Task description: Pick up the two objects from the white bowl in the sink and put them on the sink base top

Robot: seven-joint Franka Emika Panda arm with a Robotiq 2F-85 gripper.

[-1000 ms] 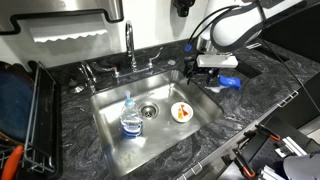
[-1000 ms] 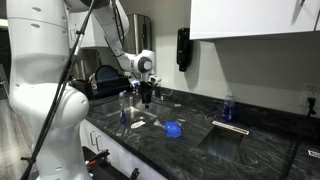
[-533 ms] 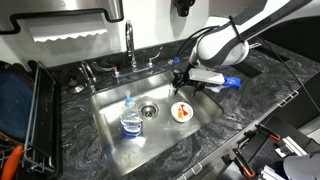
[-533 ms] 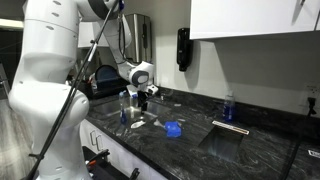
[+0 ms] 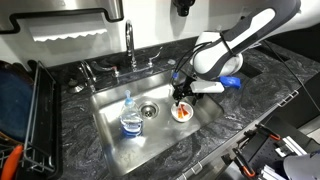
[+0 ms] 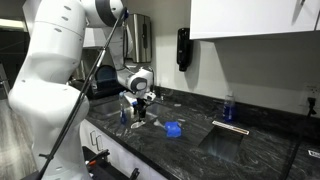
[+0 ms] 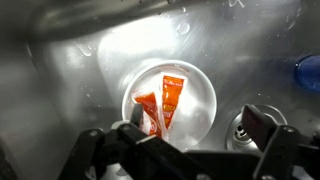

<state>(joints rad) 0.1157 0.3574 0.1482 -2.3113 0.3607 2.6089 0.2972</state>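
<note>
Lowered into rectangular stainless-steel sink since earlier frame, jaws spread wide, nothing held, above small round white bowl containing two orange-and-red packets.

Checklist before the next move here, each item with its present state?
1. Both pieces are in reach: ok. The two objects lie side by side in the white bowl.
2. Jaws ready to grasp: ok. In the wrist view the gripper is open, with nothing between its jaws.
3. Gripper over the target: ok. In an exterior view it hovers just above the bowl inside the sink.
4. Jaws centred on one single piece: cannot tell.
5. Bottle out of the way: ok. The bottle stands across the drain from the bowl.
</note>
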